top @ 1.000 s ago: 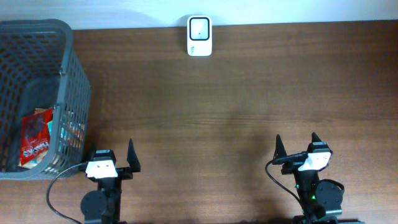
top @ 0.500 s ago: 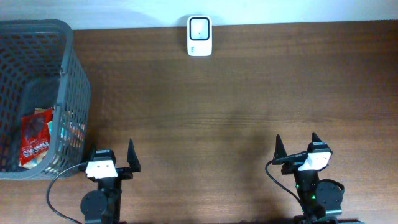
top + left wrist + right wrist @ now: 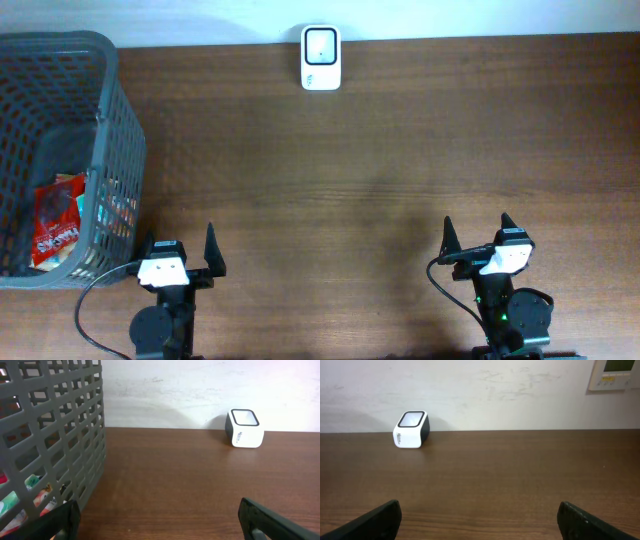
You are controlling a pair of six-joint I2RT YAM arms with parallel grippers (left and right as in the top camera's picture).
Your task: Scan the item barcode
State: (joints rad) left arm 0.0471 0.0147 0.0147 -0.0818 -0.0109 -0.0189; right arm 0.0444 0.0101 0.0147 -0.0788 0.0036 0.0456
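Hanging over the near edge of the table (image 3: 380, 170), the left gripper (image 3: 180, 246) and right gripper (image 3: 477, 230) both stand with jaws spread wide, holding nothing. The red snack packet (image 3: 55, 225) lies inside the grey basket (image 3: 122, 130) at the left edge, with what may be other packets beside it. The white scanner (image 3: 321, 44) sits at the far edge, near its middle, well apart from both grippers.
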